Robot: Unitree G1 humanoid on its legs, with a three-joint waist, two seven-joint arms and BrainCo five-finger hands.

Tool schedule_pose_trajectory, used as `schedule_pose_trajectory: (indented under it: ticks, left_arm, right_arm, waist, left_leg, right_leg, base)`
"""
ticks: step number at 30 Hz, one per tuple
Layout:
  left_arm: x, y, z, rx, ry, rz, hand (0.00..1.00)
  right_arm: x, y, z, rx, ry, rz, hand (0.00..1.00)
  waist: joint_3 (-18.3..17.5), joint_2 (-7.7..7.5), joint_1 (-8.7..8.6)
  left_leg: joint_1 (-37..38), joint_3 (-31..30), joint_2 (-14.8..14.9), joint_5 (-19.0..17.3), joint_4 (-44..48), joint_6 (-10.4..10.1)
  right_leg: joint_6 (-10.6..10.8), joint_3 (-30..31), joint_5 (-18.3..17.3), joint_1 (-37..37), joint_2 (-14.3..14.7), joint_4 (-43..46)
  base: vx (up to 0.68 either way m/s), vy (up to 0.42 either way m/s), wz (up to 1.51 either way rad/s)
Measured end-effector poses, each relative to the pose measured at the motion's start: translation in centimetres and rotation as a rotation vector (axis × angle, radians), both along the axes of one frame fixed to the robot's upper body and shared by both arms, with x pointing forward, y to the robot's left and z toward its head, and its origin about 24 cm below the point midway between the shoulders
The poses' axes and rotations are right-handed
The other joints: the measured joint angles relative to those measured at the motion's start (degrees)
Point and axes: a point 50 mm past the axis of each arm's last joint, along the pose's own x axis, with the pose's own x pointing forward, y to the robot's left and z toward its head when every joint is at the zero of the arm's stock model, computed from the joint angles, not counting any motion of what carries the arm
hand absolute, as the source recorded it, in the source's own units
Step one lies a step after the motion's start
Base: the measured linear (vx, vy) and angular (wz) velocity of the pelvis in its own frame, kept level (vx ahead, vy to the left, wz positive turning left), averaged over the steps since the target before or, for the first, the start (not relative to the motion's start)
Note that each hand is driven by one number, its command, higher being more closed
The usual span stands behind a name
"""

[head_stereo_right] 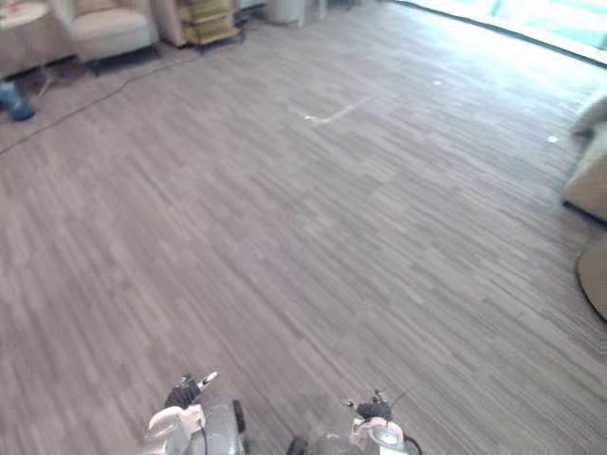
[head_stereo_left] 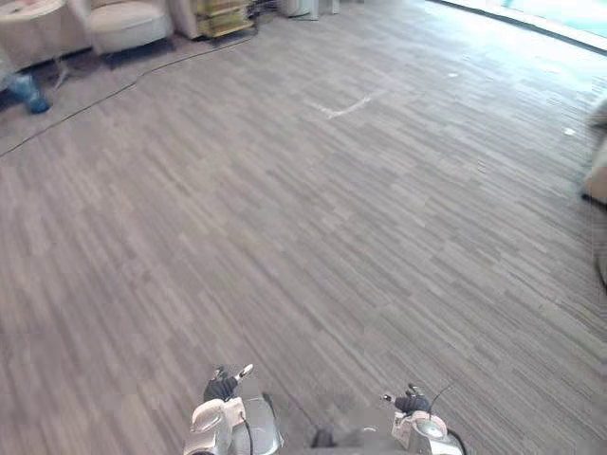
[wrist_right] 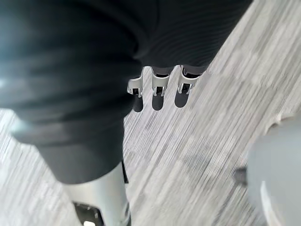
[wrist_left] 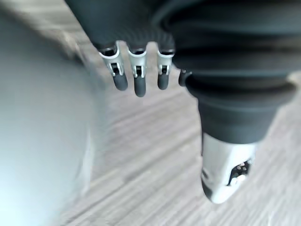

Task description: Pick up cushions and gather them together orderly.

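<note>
Left hand (wrist_left: 135,75) and right hand (wrist_right: 159,88) hang empty above the grey plank floor (head_stereo_left: 332,237).
Both hands' fingers are relaxed, nearly straight, and hold nothing. Pale padded shapes (head_stereo_right: 590,175) at the far right edge, well apart from both hands, may be cushions; I cannot tell. A cream armchair (head_stereo_left: 128,24) stands at the far left.

Bright daylight from the far right glares across the floor (head_stereo_left: 531,57).

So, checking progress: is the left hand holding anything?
No, the left hand hangs empty with relaxed fingers above the floor.
</note>
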Motion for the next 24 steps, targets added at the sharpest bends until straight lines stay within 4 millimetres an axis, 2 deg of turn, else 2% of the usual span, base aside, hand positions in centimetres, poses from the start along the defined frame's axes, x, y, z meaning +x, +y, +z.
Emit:
schedule_pose_trajectory:
  ticks: [1,2,3,4,5,6,7,8,10,11,12,13,14,16,17,18,19,20,21,22,23,24]
  left_arm:
    - [0.0,0.0,0.1,-0.013,-0.018,0.025,0.0]
    - [-0.1,0.2,0.0,-0.012,-0.015,0.031,0.0]
    - [-0.4,0.4,0.0,-0.008,-0.009,0.036,0.0]
    - [-0.6,1.1,0.0,0.005,-0.002,0.047,0.0]
    - [-0.8,1.6,-0.1,0.014,0.014,0.048,0.0]
    - [-0.9,1.6,-0.2,0.013,0.022,0.049,0.0]
    - [-0.9,1.6,-0.3,0.012,0.031,0.048,0.0]
    - [-1.1,1.7,-0.5,0.008,0.06,0.045,0.0]
    - [-1.0,1.1,-0.6,0.004,0.069,0.013,0.0]
    - [-0.6,0.6,-0.6,0.001,0.063,-0.01,0.0]
    - [-0.3,0.4,-0.5,0.001,0.06,-0.025,0.0]
    - [-0.2,0.2,-0.5,0.002,0.06,-0.046,0.0]
    - [-0.2,0.2,-0.6,0.002,0.063,-0.051,0.0]
    - [-0.3,-0.3,-0.7,0.005,0.081,-0.085,0.0]
    - [-0.4,-0.4,-0.8,0.009,0.084,-0.1,0.0]
    - [-0.4,-0.6,-0.8,0.012,0.086,-0.115,0.0]
    - [-0.5,-0.9,-0.9,0.007,0.09,-0.122,0.0]
    - [-0.6,-1.7,-1.0,-0.01,0.096,-0.13,0.0]
    - [-0.6,-1.9,-1.0,-0.015,0.096,-0.133,0.0]
    - [-0.3,-2.2,-0.9,-0.019,0.085,-0.131,0.0]
    - [-0.2,-2.3,-0.9,-0.024,0.08,-0.125,0.0]
    - [-0.3,-2.4,-0.8,-0.035,0.074,-0.101,0.0]
  right_arm:
    - [-0.2,0.5,-0.2,0.005,0.017,0.027,0.0]
    - [-0.6,0.8,-0.4,0.014,0.033,0.025,0.0]
    - [-0.8,1.0,-0.4,0.019,0.038,0.025,0.0]
    - [-1.2,1.8,-0.6,0.039,0.05,0.041,0.0]
    - [-1.1,1.7,-0.5,0.042,0.042,0.031,0.0]
    - [-1.1,1.6,-0.5,0.042,0.039,0.026,0.0]
    - [-1.1,1.2,-0.5,0.034,0.036,0.016,0.0]
    - [-0.7,0.9,-0.2,0.026,0.002,0.005,0.0]
    - [-0.3,0.7,0.0,0.021,-0.023,0.004,0.0]
    - [0.1,0.7,0.3,0.019,-0.047,0.002,0.0]
    - [0.2,0.7,0.4,0.022,-0.056,-0.003,0.0]
    - [0.5,0.2,0.6,0.017,-0.066,-0.021,0.0]
    - [0.6,0.1,0.6,0.017,-0.068,-0.03,0.0]
    - [1.0,-0.2,0.8,0.016,-0.081,-0.053,0.0]
    - [1.0,-0.2,0.8,0.015,-0.081,-0.052,0.0]
    - [0.9,-0.3,0.8,0.014,-0.079,-0.05,0.0]
    - [1.1,-0.5,0.9,0.01,-0.086,-0.048,0.0]
    - [1.2,-1.2,0.9,-0.005,-0.088,-0.044,0.0]
    - [1.2,-1.2,0.9,-0.003,-0.088,-0.044,0.0]
    - [1.6,-1.6,1.2,-0.015,-0.101,-0.04,0.0]
    - [1.7,-1.7,1.3,-0.02,-0.105,-0.039,0.0]
    - [1.9,-2.0,1.3,-0.028,-0.1,-0.034,0.0]
  waist:
    - [-0.53,-0.41,0.82]
    - [-1.84,-0.94,1.24]
    - [-2.52,-1.7,1.26]
    - [-3.67,-3.77,1.71]
    - [-3.86,-4.77,1.7]
    - [-3.83,-4.82,1.66]
    - [-3.31,-4.87,1.07]
    - [-2.35,-4.33,0.04]
    - [-2.01,-3.11,-1.0]
    - [-1.99,-2.86,-1.36]
    - [-1.97,-2.9,-1.56]
    - [-1.88,-3.02,-1.67]
    - [-1.88,-3.01,-1.87]
    - [-1.72,-2.74,-3.28]
    - [-1.72,-2.73,-3.28]
    - [-1.83,-2.94,-3.29]
    - [-1.79,-2.35,-3.72]
    - [-2.94,-0.48,-4.09]
    - [-3.32,-0.29,-4.08]
    - [-2.34,2.11,-4.1]
    - [-1.97,2.86,-3.98]
    - [-1.28,4.38,-3.43]
  left_leg:
    - [-1.65,-1.54,-1.21,5.03,-5.29,-0.28]
    - [-0.98,-1.7,-2.17,9.06,-4.81,0.5]
    - [-0.74,-1.65,-2.44,10.34,-4.44,0.93]
    - [0.1,1.35,-2.86,7.7,-2.37,2.86]
    - [2.73,4.68,-2.94,4.72,-1.54,3.8]
    - [3.92,5.48,-3.05,3.57,-1.4,3.99]
    - [6.97,6.35,-3.53,1.68,-1.74,4.44]
    - [14.32,7.62,-4.71,-1.0,-3.63,5.03]
    - [21.1,8.49,-4.77,-2.33,-7.29,5.35]
    - [24.94,8.85,-4.74,-3.11,-10.61,4.66]
    - [26.19,9.09,-4.7,-3.43,-11.8,4.2]
    - [28.97,10.5,-4.81,-3.49,-14.38,4.08]
    - [30.33,11.1,-4.85,-3.48,-15.62,4.06]
    - [36.38,13.11,-5.22,-3.91,-20.27,3.25]
    - [37.65,13.18,-5.43,-4.31,-20.99,2.56]
    - [40.32,13.03,-6.01,-5.26,-22.0,0.97]
    - [42.83,11.88,-5.83,-5.71,-22.01,0.27]
    - [40.84,10.0,-3.35,-5.68,-15.64,0.32]
    - [39.06,9.23,-1.91,-5.55,-10.96,0.24]
    - [32.08,5.81,2.52,-1.65,6.56,-0.22]
    - [29.8,4.6,3.77,1.37,12.5,-0.04]
    - [23.43,3.06,7.33,5.29,26.73,-0.3]
  right_leg:
    - [1.51,3.88,-2.4,1.74,-0.64,-0.08]
    - [2.81,6.32,-3.38,2.54,-1.74,0.12]
    - [3.09,7.57,-3.51,2.64,-2.2,0.31]
    - [4.87,9.64,-3.82,1.27,-4.28,5.02]
    - [7.43,10.59,-2.49,-3.46,-6.2,17.11]
    - [9.14,10.3,-0.96,-5.51,-6.87,22.41]
    - [12.08,9.25,3.12,-9.88,-8.68,32.65]
    - [12.2,6.34,4.49,-15.31,-11.62,46.84]
    - [9.82,0.74,3.08,-19.42,-13.31,48.89]
    - [8.22,-4.8,2.15,-23.34,-14.65,45.64]
    - [7.68,-6.94,1.91,-25.34,-15.13,43.17]
    - [7.01,-10.45,2.23,-28.42,-15.56,35.88]
    - [6.75,-11.64,2.59,-29.22,-15.47,32.51]
    - [6.15,-14.52,8.06,-30.6,-13.54,15.22]
    - [5.75,-14.33,9.72,-30.85,-13.15,12.42]
    - [4.41,-13.53,11.81,-31.08,-12.92,10.24]
    - [-0.4,-11.74,16.53,-31.32,-12.7,13.78]
    - [-0.6,-12.73,12.63,-31.44,-12.15,17.65]
    - [-0.67,-13.08,11.37,-31.06,-11.57,18.21]
    - [-0.83,-13.47,8.46,-28.48,-9.48,18.12]
    - [-1.04,-13.27,7.84,-27.44,-8.75,17.84]
    - [-1.87,-12.26,5.73,-24.04,-5.86,16.69]
  base:
    - [0.74,0.324,-1.49]
    - [0.67,0.312,-1.27]
    - [0.59,0.254,-1.07]
    - [0.85,0.364,-1.1]
    - [0.82,0.361,-1.04]
    - [0.64,0.32,-0.78]
    - [0.58,0.276,-0.56]
    - [0.56,0.238,-0.46]
    - [0.56,0.168,-0.28]
    - [0.48,0.109,-0.14]
    - [0.47,0.084,-0.11]
    - [0.38,0.052,-0.12]
    - [0.48,0.037,-0.2]
    - [0.49,-0.002,-0.07]
    - [0.56,-0.05,0.09]
    - [0.79,-0.128,0.19]
    - [0.93,-0.201,0.27]
    - [0.8,-0.217,0.23]
    - [0.63,-0.237,0.11]
    - [0.5,-0.195,-0.05]
    - [0.62,-0.181,-0.42]
    - [0.61,-0.085,-0.7]
